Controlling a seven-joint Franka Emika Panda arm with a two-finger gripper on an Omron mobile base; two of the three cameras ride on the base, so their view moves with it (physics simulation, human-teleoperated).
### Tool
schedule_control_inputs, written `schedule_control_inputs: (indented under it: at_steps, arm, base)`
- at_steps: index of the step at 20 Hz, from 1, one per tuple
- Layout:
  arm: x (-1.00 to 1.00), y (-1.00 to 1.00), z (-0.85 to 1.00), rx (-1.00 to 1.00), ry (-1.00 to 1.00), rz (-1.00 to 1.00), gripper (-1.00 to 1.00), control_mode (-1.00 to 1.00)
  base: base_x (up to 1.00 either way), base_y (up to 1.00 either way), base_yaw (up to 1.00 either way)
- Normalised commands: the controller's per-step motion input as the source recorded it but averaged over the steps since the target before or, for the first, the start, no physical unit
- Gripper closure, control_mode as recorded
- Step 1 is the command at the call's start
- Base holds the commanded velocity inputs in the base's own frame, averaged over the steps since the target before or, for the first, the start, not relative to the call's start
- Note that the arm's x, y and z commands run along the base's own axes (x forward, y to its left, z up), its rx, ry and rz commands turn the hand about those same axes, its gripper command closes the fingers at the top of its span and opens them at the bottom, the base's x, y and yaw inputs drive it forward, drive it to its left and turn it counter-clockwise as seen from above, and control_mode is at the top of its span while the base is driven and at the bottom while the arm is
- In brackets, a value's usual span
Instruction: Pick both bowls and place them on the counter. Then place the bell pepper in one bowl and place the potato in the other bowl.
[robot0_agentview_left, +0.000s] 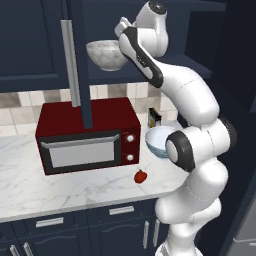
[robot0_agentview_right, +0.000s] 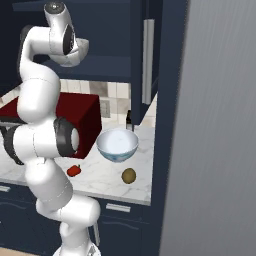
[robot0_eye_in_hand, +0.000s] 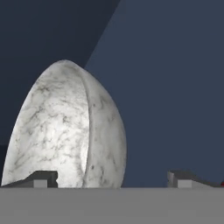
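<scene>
The dark red box microwave (robot0_agentview_left: 85, 134) sits at nine o'clock on the white marble-look counter with grey veins (robot0_agentview_left: 45, 192), and above it, at about twelve o'clock in the left base view, the grey-white marbled stone-look round bowl (robot0_agentview_left: 106, 54) rests upright inside the open navy wall cabinet (robot0_agentview_left: 30, 45). The white two-finger gripper (robot0_agentview_left: 121, 30) hangs just beside that bowl's rim at its three o'clock, jaws spread wide and holding nothing; in the hand view the bowl (robot0_eye_in_hand: 65, 131) lies over the left finger tip (robot0_eye_in_hand: 41, 178), not centred between the tips.

That offset is the main risk, I judge: closing now may catch the rim only partly, so the smooth bowl slips, tips or is pushed deeper into the cabinet. The cabinet's open door (robot0_agentview_left: 75, 60) hangs near the arm's path and could be struck on withdrawal.

Further right on the counter lie the small shiny red bell pepper (robot0_agentview_left: 141, 176), the white bowl with blue patterning (robot0_agentview_right: 117, 144) and, at its five o'clock, the brown oval potato (robot0_agentview_right: 129, 175); a dropped bowl could knock these.
</scene>
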Motion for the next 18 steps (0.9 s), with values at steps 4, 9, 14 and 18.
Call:
schedule_control_inputs:
  at_steps: [4, 9, 14, 18]
  arm:
    - [0.32, 0.00, 0.00, 0.00, 0.04, 0.00, -1.00, -1.00]
    - [0.14, 0.01, -0.02, 0.00, 0.04, 0.00, -1.00, -1.00]
    - [0.05, 0.06, -0.24, 0.00, 0.06, 0.00, -1.00, -1.00]
    - [0.00, 0.17, -0.45, 0.00, 0.05, 0.00, 1.00, -1.00]
  base:
    - [0.00, 0.00, 0.00]
    - [0.00, 0.00, 0.00]
    - [0.00, 0.00, 0.00]
    - [0.00, 0.00, 0.00]
